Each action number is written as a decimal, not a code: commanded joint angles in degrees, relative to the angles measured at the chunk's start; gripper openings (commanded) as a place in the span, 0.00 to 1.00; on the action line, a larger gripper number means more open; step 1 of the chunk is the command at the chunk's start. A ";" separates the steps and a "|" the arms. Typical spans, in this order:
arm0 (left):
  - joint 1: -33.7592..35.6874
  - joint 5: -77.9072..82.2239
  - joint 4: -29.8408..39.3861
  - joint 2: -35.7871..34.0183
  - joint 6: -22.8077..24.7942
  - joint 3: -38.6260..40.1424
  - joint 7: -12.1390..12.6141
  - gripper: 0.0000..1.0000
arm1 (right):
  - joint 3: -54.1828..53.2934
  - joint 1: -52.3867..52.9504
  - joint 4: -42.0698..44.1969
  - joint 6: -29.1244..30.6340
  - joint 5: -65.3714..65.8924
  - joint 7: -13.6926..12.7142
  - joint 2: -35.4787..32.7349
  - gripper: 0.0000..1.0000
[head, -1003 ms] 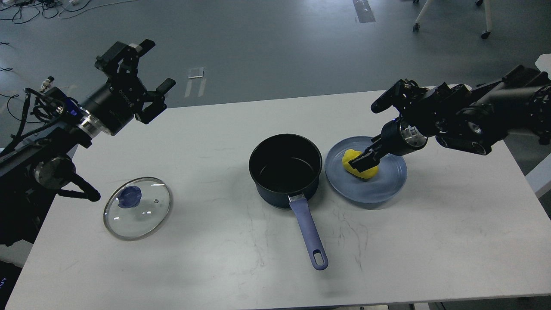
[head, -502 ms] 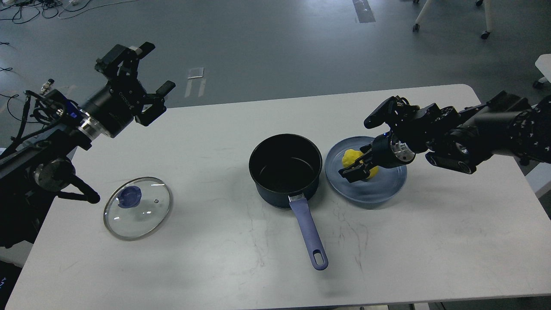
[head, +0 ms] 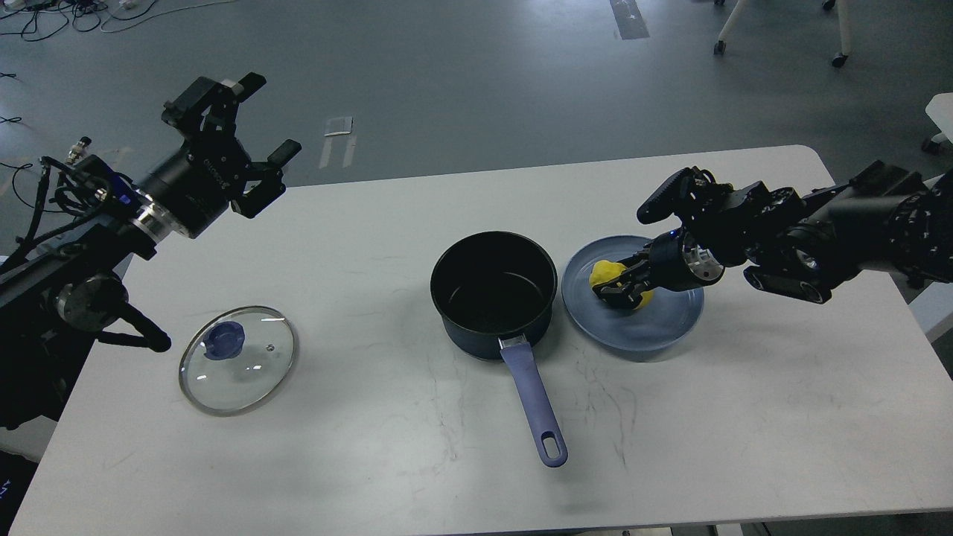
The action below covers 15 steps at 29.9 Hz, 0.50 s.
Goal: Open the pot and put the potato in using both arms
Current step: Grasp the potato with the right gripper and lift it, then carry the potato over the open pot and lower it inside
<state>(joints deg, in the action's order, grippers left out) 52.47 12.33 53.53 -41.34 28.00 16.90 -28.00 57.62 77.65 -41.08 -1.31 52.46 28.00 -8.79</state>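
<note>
I have the right gripper clamped around the potato on the plate; the pot stands uncovered (left gripper idle, spread wide).

Left gripper raised, jaws spread; right gripper lowered, jaws narrowed.

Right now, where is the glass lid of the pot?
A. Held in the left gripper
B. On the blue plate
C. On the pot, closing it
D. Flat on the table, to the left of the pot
D: the glass lid lies flat on the table, well to the left of the open pot; the left gripper is raised and holds nothing.
</note>
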 commanded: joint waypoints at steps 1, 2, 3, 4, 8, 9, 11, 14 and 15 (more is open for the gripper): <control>0.00 -0.02 -0.01 -0.14 0.00 0.15 0.00 0.98 | -0.14 1.35 -1.54 -0.36 0.19 0.00 -2.01 0.25; 0.00 -0.02 -0.01 -0.14 0.00 0.15 0.00 0.98 | -0.23 2.06 -2.50 -0.36 0.19 0.00 -2.63 0.25; 0.00 -0.02 -0.01 -0.23 0.00 0.24 0.00 0.98 | -0.84 4.24 -4.60 -0.36 -0.25 0.00 -4.12 0.25; 0.00 -0.02 0.08 -0.40 0.00 0.24 0.00 0.98 | -1.63 7.04 -7.23 -0.36 -0.51 0.00 -6.13 0.25; 0.09 -0.02 0.43 -0.41 0.00 1.11 0.00 0.98 | -5.76 12.60 -14.10 -0.09 -0.52 0.00 -10.98 0.25; 0.00 -0.02 0.52 -0.41 0.00 1.29 0.00 0.98 | -7.07 14.26 -15.51 0.08 -0.60 0.00 -12.21 0.26; 0.09 -0.02 0.52 -0.32 0.00 1.29 0.00 0.98 | -7.79 15.60 -16.31 0.08 -0.60 0.00 -12.57 0.26; 0.09 -0.02 0.52 -0.14 0.00 1.29 0.00 0.98 | -9.54 17.26 -17.97 -0.09 -3.40 0.00 -11.61 0.26; 0.09 -0.02 0.52 -0.14 0.00 1.29 0.00 0.98 | -10.07 17.44 -18.77 0.00 -5.94 0.00 -10.56 0.26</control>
<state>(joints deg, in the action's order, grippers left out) 52.48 12.30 54.05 -41.61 28.00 18.17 -28.00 49.16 94.05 -57.91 -1.26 50.77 28.00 -20.86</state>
